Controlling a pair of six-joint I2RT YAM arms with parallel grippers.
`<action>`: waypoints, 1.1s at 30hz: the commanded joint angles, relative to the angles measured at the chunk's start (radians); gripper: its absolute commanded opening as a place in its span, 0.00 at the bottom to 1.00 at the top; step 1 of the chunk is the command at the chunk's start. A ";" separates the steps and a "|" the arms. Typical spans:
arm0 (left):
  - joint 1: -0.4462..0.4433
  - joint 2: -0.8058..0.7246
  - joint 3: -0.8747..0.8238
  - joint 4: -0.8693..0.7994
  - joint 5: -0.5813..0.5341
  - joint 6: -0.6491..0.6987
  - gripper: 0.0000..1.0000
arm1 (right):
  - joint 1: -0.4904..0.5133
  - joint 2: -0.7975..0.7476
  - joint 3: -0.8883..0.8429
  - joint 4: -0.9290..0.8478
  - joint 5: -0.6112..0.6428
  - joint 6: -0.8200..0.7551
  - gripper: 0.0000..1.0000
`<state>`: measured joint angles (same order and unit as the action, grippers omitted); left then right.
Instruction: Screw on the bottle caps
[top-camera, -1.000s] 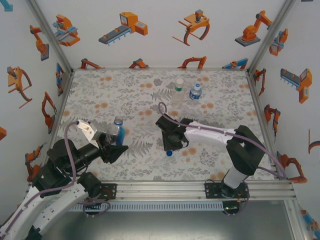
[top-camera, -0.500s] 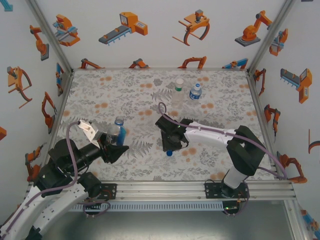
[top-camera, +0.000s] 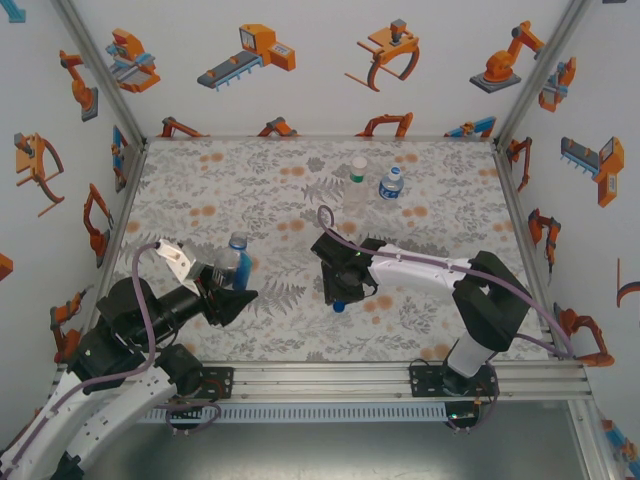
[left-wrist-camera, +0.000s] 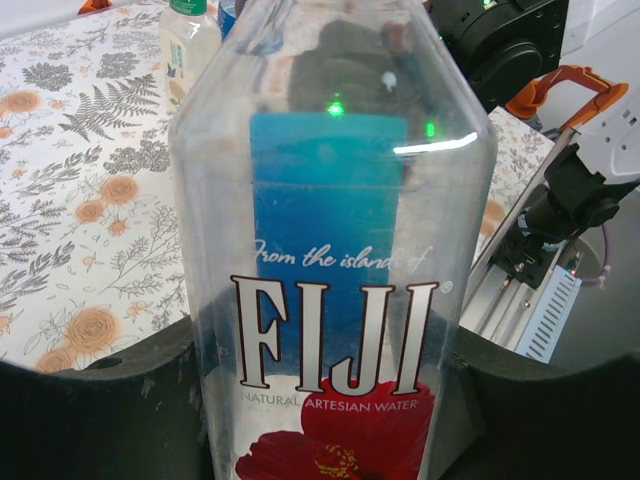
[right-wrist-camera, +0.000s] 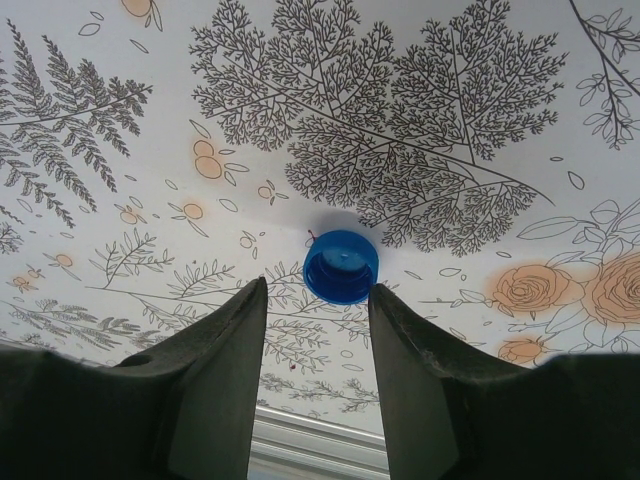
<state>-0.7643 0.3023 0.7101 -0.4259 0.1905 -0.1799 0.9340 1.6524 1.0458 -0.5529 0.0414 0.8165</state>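
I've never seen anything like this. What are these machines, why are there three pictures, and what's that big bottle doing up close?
These are two robot arms bolted to a table with a flowery cover. One picture looks down from above. The other two come from small cameras on each arm's wrist, so you see its own two-finger gripper up close. The left gripper is clamped on a clear Fiji bottle, which is why the bottle looks so large in that wrist picture. The right gripper hangs open above a blue cap lying on the table. Two more bottles, a green-label bottle and a squat blue-label bottle, stand at the far side.
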 joint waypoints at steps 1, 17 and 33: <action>0.005 -0.001 -0.007 0.029 -0.009 -0.016 0.00 | 0.008 0.000 -0.016 0.001 -0.011 0.021 0.44; 0.006 -0.004 -0.001 0.019 -0.017 -0.008 0.00 | 0.007 0.027 -0.020 0.004 -0.023 0.026 0.43; 0.004 -0.005 -0.004 0.021 -0.022 -0.006 0.00 | 0.007 0.052 -0.028 0.009 -0.028 0.031 0.43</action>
<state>-0.7643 0.3023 0.7101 -0.4263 0.1753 -0.1795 0.9340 1.6913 1.0271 -0.5411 0.0154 0.8352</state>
